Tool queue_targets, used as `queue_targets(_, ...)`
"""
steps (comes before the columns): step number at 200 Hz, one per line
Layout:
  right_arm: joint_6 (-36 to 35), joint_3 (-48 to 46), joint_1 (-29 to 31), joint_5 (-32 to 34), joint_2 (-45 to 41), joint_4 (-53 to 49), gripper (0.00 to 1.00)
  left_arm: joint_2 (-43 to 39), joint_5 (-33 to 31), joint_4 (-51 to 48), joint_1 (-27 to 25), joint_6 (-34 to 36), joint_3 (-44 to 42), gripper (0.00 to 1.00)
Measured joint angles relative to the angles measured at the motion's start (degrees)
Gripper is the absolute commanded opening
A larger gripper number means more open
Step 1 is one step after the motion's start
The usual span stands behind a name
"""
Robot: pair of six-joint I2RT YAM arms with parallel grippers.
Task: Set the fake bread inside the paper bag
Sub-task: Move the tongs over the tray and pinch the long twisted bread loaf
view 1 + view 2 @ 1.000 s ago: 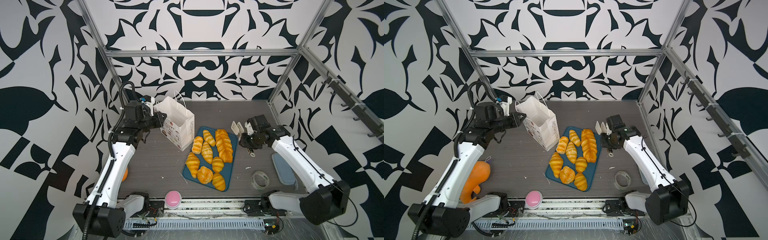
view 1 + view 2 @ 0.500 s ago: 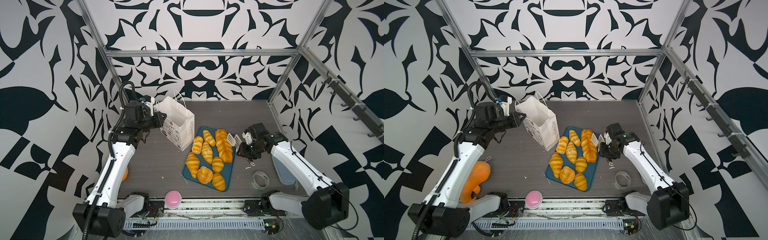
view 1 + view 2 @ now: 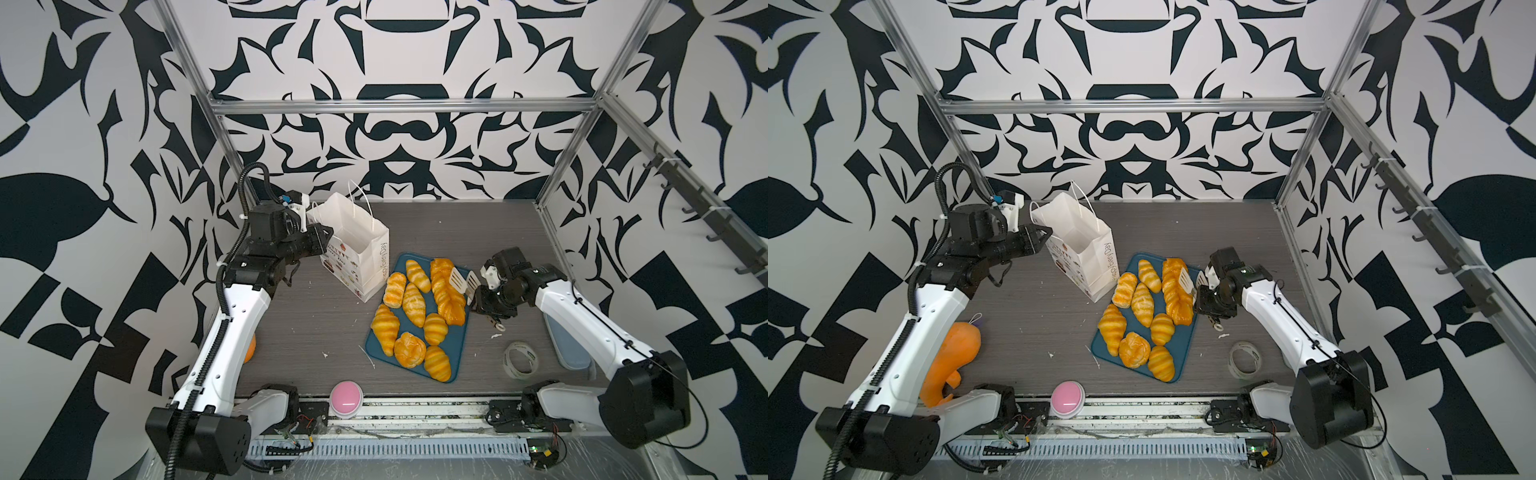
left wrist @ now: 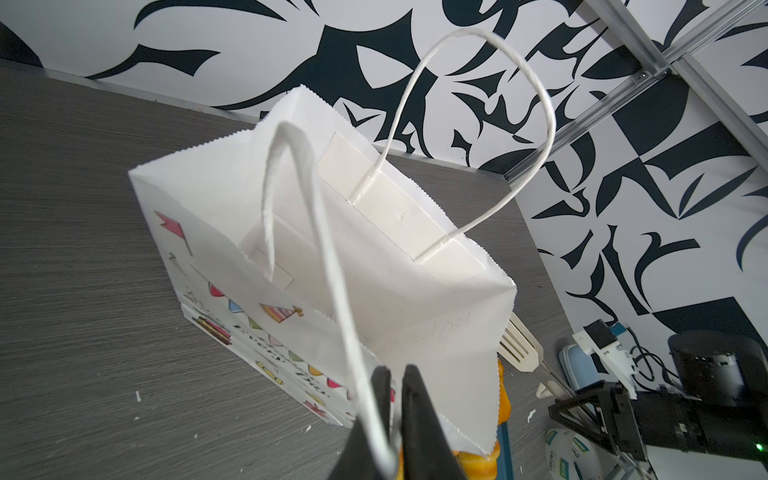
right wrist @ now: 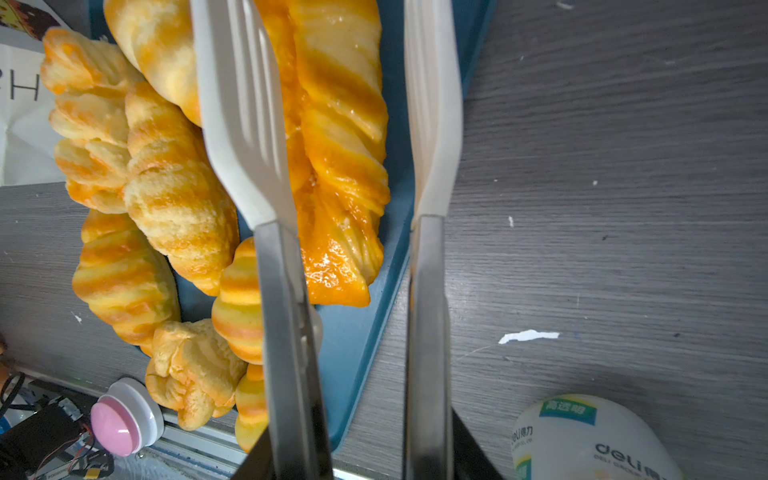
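The fake bread lies on a blue tray [image 3: 455,345]: a long braided loaf [image 3: 446,291], a round bun [image 3: 409,349] and several croissants. My right gripper [image 3: 484,297] holds white-tipped metal tongs [image 3: 457,278]. The tongs' blades stand apart above the braided loaf [image 5: 340,124], one over the loaf and one over the tray's edge. The paper bag [image 3: 357,245] stands open left of the tray. My left gripper [image 4: 395,395] is shut on the paper bag's near rim and cord handle [image 4: 332,270]. The inside of the paper bag [image 4: 374,257] shows no bread.
A pink button [image 3: 345,395] sits at the front edge. A tape roll [image 3: 519,359] and a blue-grey lid [image 3: 567,345] lie right of the tray. An orange plush toy [image 3: 951,361] rests by the left arm. Metal frame posts border the table.
My right gripper lowered the tongs toward the braided loaf, and the blades spread wider. The left arm and the bag stayed put.
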Motion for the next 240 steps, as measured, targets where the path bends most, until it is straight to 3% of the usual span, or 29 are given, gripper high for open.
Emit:
queue_targets(89, 0.0, -1.6, 0.0, 0.1, 3.4, 3.1, 0.46, 0.0, 0.0, 0.0, 0.0, 0.0, 0.0, 0.12)
queue_targets(174, 0.0, -3.5, -2.0, -2.8, 3.4, 5.8, 0.38, 0.0, 0.0, 0.0, 0.0, 0.0, 0.0, 0.12)
queue_targets(202, 0.5, -3.7, -2.5, -3.5, 3.4, 6.4, 0.28, 0.0, 0.0, 0.0, 0.0, 0.0, 0.0, 0.12)
queue_targets(240, 0.8, -3.8, -3.0, -4.3, 3.3, 6.9, 0.28, 0.0, 0.0, 0.0, 0.1, 0.0, 0.0, 0.12)
